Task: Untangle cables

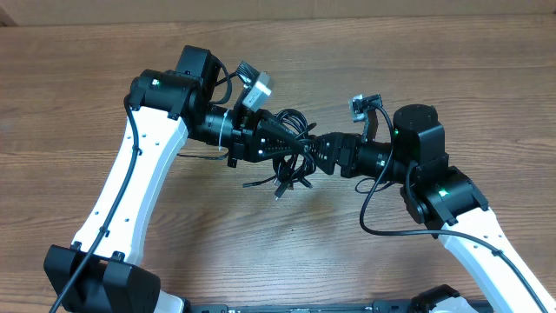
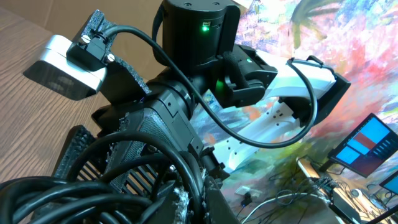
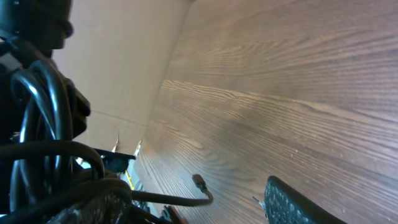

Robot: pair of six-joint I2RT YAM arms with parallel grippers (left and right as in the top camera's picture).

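The wooden table (image 1: 452, 69), brown with a fine straight grain, is lying bare beneath the raised cables. The left arm (image 1: 143, 165), smooth white shell with black joints, is reaching from the table's near left corner toward its middle. The right arm (image 1: 473, 230), of the same build, is reaching in from the near right corner. Over the table's middle the left gripper (image 1: 282, 143) is clamping shut on the cables (image 1: 291, 165). The right gripper (image 1: 321, 156) is meeting the bunch from the other side with its jaws spread. Its ribbed black finger (image 3: 289, 205) is standing clear of the cords, with bare table showing between. The cables are thin, glossy black, round cords looping in a tangled bunch. The bunch's long axis is running crosswise to the grippers, and loose ends are trailing toward the table's near edge. One small plug end (image 3: 199, 182) is curling upward just above the wood.
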